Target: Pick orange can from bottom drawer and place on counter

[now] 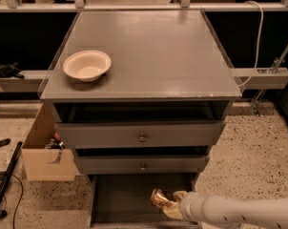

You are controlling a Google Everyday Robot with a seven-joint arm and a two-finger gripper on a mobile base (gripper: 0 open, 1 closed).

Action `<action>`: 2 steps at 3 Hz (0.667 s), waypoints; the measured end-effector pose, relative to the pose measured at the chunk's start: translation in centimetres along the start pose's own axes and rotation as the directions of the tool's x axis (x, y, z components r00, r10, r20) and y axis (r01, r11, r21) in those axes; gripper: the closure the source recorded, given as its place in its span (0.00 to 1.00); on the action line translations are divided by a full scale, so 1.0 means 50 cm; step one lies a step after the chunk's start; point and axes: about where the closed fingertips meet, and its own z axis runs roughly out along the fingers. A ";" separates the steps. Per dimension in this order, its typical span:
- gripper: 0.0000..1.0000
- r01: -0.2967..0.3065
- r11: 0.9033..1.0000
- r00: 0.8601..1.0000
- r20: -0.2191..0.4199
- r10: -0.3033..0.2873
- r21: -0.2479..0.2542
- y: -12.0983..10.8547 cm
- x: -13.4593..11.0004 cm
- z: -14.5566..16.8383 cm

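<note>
The orange can (159,199) is a shiny gold-orange crumpled can inside the open bottom drawer (120,199), near its right front. My gripper (169,205) reaches in from the lower right on a white arm (230,213) and is shut on the can. The can looks slightly above the drawer's dark floor. The grey counter (149,51) tops the cabinet above.
A cream bowl (87,65) sits on the counter's left side. Two shallower drawers with round knobs (142,138) are above the bottom drawer. A cardboard box (46,151) stands left of the cabinet. A rail with a white cable (258,32) runs behind.
</note>
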 end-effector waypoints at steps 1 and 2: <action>1.00 0.109 0.987 0.991 0.062 -0.117 0.119 0.063 -0.043 -0.198; 1.00 0.209 0.967 0.970 0.098 -0.224 0.146 0.127 -0.108 -0.310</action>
